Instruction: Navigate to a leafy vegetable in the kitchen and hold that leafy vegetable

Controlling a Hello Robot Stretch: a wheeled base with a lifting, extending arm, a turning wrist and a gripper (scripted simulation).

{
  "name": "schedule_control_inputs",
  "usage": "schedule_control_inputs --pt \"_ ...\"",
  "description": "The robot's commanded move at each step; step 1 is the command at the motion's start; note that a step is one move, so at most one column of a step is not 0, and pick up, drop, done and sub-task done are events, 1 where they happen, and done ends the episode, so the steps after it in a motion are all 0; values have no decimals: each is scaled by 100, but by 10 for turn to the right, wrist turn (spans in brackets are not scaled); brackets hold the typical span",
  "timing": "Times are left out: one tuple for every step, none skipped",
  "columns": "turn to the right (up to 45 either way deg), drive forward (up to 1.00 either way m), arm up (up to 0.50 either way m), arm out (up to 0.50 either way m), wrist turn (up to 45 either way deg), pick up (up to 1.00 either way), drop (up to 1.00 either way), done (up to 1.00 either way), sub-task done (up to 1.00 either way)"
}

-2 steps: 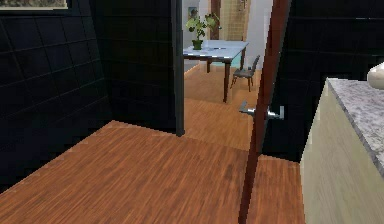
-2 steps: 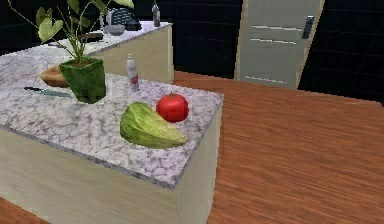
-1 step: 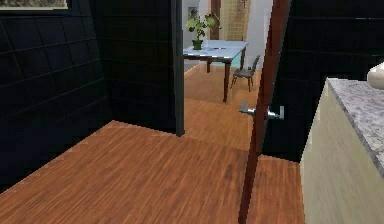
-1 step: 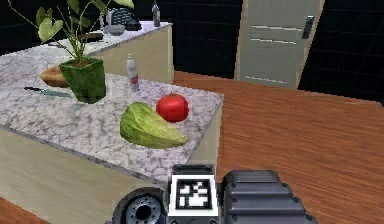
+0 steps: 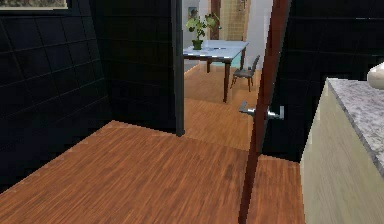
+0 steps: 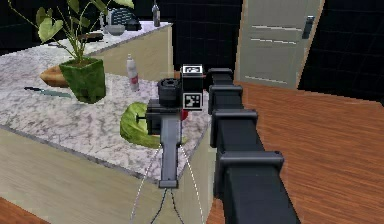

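Kitchen, arm side view: one green leafy vegetable [image 6: 135,125], a lettuce-like head, lies on the speckled stone tabletop [image 6: 60,125] near its front edge. It is at about nine o'clock from the dark body of the claw [image 6: 163,195]. The claw hangs off the end of the dark arm [image 6: 240,160], and its thin fingers [image 6: 140,190] point toward six o'clock across the tabletop's cream front. Whether it grips anything cannot be told. Two white marker squares [image 6: 193,98] stand at the arm's far end.

The same tabletop carries one potted plant [image 6: 85,75] in a green pot at ten o'clock from the vegetable and one pale bottle [image 6: 132,70] at twelve o'clock from it. One knife [image 6: 40,90] and one brown rounded thing [image 6: 55,75] lie out toward nine o'clock. A farther tabletop [image 6: 140,32] holds one dark bottle [image 6: 155,12] and one grey vessel [image 6: 118,25]. One cream door [image 6: 275,40] stands at one o'clock, and bare wood floor [image 6: 320,130] spreads from three to five o'clock.

Forward view: wood floor runs open from six o'clock to a doorway at twelve, between dark tiled walls [image 5: 45,90]. One reddish-brown door [image 5: 268,90] stands open at one o'clock. A stone-topped corner [image 5: 355,110] juts in at four o'clock. Beyond the doorway stand one pale blue dining tabletop [image 5: 215,52], one leafy houseplant [image 5: 198,25] on it and one chair [image 5: 247,72].
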Motion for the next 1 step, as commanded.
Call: schedule_control_inputs --pt "0 0 0 0 450 0 0 0 0"
